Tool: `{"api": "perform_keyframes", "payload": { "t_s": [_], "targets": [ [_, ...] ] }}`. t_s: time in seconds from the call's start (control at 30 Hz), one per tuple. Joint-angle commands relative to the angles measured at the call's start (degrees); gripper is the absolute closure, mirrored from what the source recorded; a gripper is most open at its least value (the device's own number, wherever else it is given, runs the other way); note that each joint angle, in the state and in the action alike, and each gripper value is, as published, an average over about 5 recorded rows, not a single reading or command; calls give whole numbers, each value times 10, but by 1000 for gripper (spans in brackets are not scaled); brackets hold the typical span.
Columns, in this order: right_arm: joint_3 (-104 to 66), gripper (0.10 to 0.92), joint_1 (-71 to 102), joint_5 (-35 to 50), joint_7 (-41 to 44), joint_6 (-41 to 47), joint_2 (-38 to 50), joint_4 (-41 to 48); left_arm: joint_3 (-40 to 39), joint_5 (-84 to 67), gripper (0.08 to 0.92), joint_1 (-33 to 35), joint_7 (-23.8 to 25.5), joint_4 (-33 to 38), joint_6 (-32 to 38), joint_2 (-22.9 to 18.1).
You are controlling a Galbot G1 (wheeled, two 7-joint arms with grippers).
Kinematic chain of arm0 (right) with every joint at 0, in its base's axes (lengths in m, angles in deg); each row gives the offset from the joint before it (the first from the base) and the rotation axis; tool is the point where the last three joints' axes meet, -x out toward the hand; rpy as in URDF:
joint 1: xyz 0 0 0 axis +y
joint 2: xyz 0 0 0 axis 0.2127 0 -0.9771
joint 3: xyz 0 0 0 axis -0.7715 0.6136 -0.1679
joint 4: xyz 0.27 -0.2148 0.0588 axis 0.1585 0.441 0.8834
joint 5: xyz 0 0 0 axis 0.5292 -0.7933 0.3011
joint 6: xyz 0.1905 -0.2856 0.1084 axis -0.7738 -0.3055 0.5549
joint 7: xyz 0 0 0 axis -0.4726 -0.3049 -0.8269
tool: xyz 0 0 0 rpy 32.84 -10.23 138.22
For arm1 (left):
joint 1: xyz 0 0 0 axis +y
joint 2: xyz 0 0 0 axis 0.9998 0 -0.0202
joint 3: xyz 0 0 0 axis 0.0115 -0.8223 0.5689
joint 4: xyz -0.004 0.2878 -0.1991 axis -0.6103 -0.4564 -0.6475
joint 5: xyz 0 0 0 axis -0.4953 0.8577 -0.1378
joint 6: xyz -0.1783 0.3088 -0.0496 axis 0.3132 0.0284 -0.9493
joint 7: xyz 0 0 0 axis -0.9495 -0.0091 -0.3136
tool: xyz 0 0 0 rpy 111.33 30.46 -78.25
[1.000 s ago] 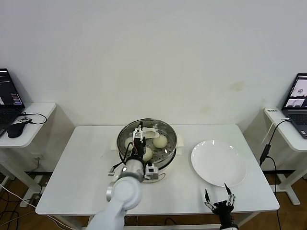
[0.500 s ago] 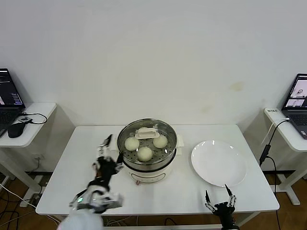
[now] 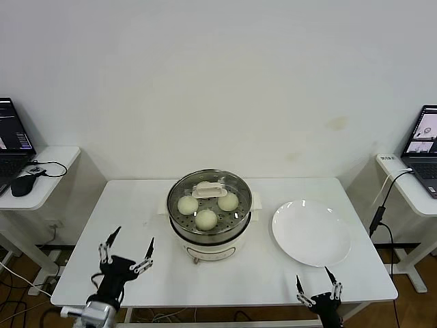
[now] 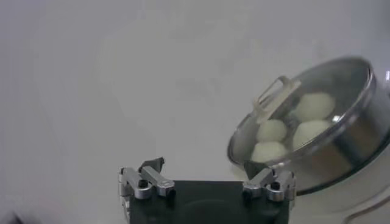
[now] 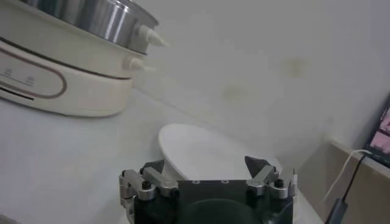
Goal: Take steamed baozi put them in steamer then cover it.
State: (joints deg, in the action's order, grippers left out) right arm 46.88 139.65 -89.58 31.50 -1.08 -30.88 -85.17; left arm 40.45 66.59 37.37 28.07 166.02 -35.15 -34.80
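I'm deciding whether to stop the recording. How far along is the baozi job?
It looks finished. The steamed baozi sit inside the steamer, and the cover is on the pot. Nothing is in hand: the left gripper and right gripper are at the table's near edge, jaws open and empty. The plate holds nothing. No step appears left.

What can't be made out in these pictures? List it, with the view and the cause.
- Fourth baozi: head view shows it only in part; the cover handle hides the back of the steamer.
- Steamer base: left wrist view, cut off by the edge.
- Right gripper: head view, body cut off by the bottom edge.
- Plate: right wrist view, near rim behind gripper.
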Motion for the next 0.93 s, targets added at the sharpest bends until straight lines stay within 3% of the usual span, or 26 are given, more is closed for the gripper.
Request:
{"api": "perform_keyframes", "payload": {
  "t_s": [0.03, 0.2, 0.93],
  "targets": [
    [8, 203, 30, 88, 21, 19, 40, -34, 20, -224, 177, 65, -48, -72, 123, -31],
    [19, 202, 26, 100, 25, 26, 43, -37, 16, -221, 177, 54, -44, -91, 117, -48],
    [42, 202, 41, 120, 45, 60, 49, -61, 11, -191, 177, 49, -25, -121, 96, -46]
  ]
}}
